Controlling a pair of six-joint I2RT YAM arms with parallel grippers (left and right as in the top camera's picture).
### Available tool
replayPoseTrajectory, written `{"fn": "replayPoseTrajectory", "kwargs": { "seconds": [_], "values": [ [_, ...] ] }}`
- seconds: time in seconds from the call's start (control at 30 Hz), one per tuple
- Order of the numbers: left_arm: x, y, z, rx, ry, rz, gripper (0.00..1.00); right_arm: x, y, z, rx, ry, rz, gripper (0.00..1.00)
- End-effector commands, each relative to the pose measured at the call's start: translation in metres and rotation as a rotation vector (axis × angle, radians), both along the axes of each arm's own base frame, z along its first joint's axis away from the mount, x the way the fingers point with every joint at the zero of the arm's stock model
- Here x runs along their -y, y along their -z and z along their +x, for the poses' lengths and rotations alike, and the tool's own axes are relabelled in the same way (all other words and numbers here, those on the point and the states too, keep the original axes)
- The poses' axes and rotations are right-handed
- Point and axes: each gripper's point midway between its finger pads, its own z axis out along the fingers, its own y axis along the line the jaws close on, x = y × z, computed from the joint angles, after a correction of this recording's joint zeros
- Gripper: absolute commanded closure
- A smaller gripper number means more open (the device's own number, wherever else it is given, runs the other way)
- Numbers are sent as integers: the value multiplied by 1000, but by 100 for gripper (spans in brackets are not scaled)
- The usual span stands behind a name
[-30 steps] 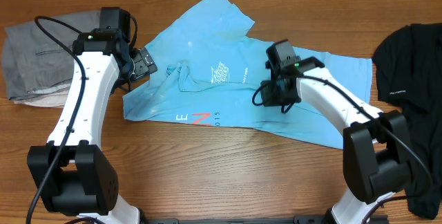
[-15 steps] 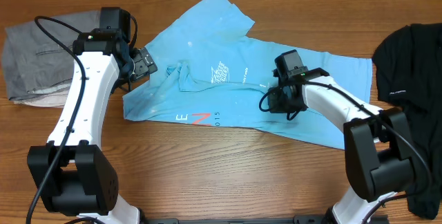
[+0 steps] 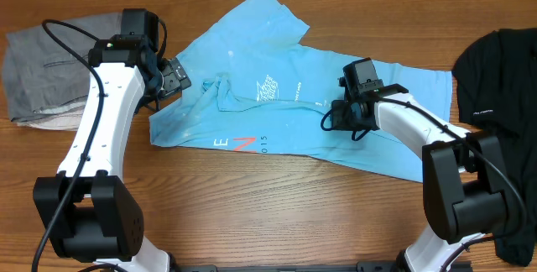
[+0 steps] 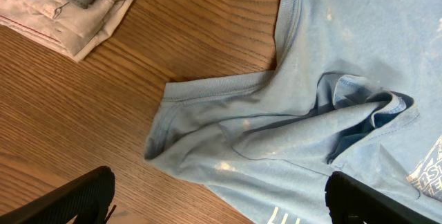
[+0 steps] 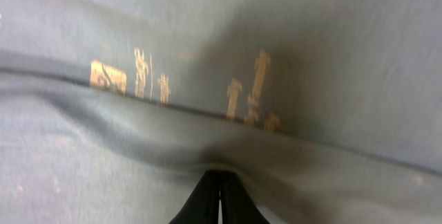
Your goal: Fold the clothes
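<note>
Soft, even light from above.
Right wrist view dim and blurred against the T-shirt point(image 5: 324, 37); others sharp.

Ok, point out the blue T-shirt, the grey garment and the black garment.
blue T-shirt point(image 3: 252, 45), overhead view, plain fabric above the chest print.
grey garment point(image 3: 42, 79), overhead view, middle of the pile.
black garment point(image 3: 503, 70), overhead view, above its white print.

The light blue T-shirt point(image 3: 285, 117) lies spread yet rumpled mid-scene, white logo and coral letters facing up, collar bunched left, one corner reaching far.
</note>
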Motion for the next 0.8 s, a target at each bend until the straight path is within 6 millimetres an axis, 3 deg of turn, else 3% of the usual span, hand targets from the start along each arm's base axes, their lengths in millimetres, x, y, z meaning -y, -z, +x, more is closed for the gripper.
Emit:
{"fn": "replayPoseTrajectory", "kwargs": {
  "seconds": [0.0,0.43,0.57,0.67,0.77],
  "values": [
    [-4,0,3,3,-15,-2,0,6,1,5,23,19,-16,93],
    [-4,0,3,3,-15,-2,0,24,-17,50,228,82,-115,91],
    [-4,0,3,3,-15,-2,0,30,-49,65,244,105,-112,77],
    [-4,0,3,3,-15,-2,0,38,-77,60,195,117,-127,70],
    [-4,0,3,3,-15,-2,0,55,-88,29,35,161,-162,63]
  ]
}}
